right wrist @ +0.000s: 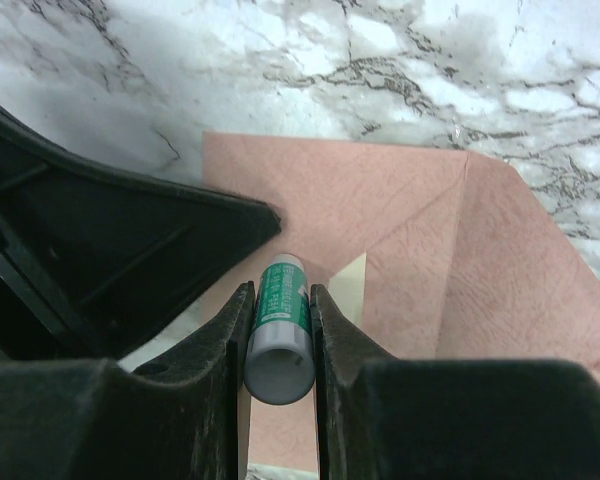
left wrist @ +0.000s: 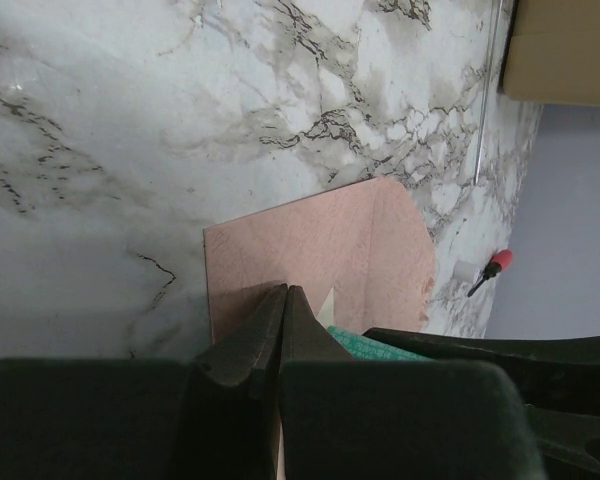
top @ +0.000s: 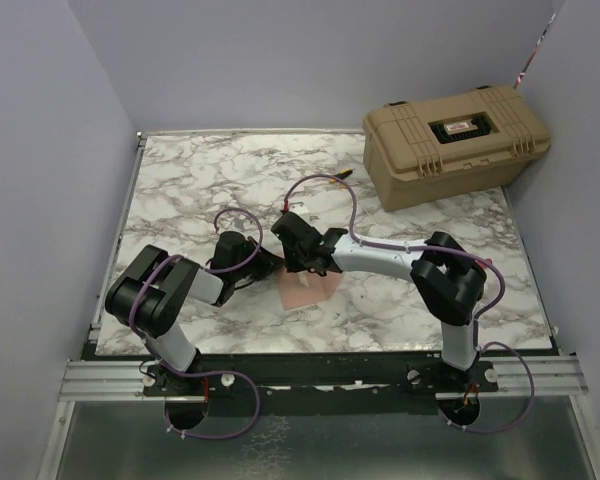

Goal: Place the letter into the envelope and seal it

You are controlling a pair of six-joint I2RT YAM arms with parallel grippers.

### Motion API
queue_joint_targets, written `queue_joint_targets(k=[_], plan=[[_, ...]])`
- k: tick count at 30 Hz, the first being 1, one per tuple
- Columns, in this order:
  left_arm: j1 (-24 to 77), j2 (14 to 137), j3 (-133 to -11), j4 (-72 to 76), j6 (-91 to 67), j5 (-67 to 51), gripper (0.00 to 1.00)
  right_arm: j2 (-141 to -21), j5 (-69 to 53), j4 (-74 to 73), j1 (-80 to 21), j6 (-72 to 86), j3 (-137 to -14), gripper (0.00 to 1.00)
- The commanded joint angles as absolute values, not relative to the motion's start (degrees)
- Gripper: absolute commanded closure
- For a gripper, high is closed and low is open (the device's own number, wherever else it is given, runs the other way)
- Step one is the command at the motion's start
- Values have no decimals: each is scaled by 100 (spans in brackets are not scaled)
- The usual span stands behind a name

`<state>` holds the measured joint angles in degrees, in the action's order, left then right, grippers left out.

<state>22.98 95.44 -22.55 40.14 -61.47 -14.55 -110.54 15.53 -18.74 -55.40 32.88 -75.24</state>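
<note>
The salmon-tan envelope (top: 305,290) lies flat on the marble table between the two arms, its flap (right wrist: 520,290) spread open to one side. My left gripper (left wrist: 285,290) is shut with nothing between its fingers, and its tips rest on the envelope (left wrist: 320,250) near one edge. My right gripper (right wrist: 280,290) is shut on a green-and-white glue stick (right wrist: 280,320), whose far end points down at the envelope (right wrist: 400,200) by my left gripper's tips. A pale cream sliver (right wrist: 350,285) shows at the envelope's mouth. I cannot make out the letter as a separate sheet.
A tan hard case (top: 455,140) stands at the back right of the table. A small red-tipped tool (left wrist: 492,268) and a white cap (left wrist: 465,270) lie beyond the envelope. Blue walls close in the table at the left, back and right.
</note>
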Motion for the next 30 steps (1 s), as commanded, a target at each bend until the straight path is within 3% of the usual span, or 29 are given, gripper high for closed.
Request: queue_joint_targets(k=[1, 23, 30], plan=[[2299, 9882, -2017, 2583, -5765, -972, 100, -11530, 1790, -2337, -5476, 3165, -7600, 99], [2295, 9893, -2003, 2549, -5836, -725, 100, -10326, 645, -2214, -5841, 3299, -5998, 99], [2294, 9887, -1998, 2554, -5820, -737, 100, -10396, 953, -2307, -5847, 3347, -6038, 100]])
